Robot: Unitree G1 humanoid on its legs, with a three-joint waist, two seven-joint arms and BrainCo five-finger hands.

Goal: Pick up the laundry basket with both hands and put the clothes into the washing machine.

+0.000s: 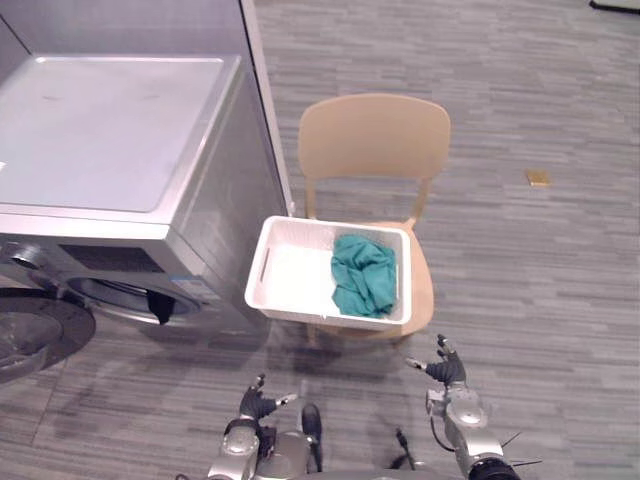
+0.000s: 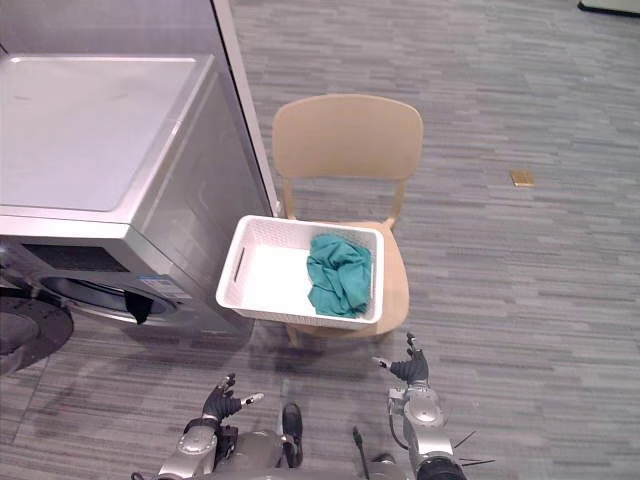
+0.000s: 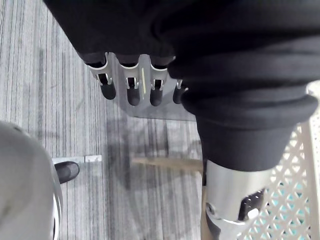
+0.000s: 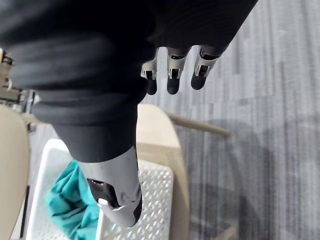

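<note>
White plastic with lattice walls, the laundry basket (image 1: 300,232) sits on the seat of a tan chair (image 1: 375,135), its left end sticking out past the seat toward the washing machine (image 1: 110,130). From where I stand I can't tell whether that end touches the machine's grey side or just misses it. A crumpled heap of teal clothes (image 1: 362,275) lies in the basket's right half, and the left half shows bare white bottom. The machine stands to the left of the chair with its round door (image 1: 30,335) swung open low at the front.

Both of the robot's hands hang low over the grey striped floor (image 1: 520,280), on the near side of the chair and apart from the basket. The left hand (image 1: 256,402) is below the basket's left end. The right hand (image 1: 445,370) is near the seat's right front corner, a little closer to the chair than the other. Each has its fingers loosely extended with the thumb held out to the side, and neither has hold of anything. Seen from the left wrist, those fingers (image 3: 132,92) point down at the floor with the basket's lattice wall close alongside.

Well off to the right, a small tan piece (image 1: 538,177) lies on the floor.
</note>
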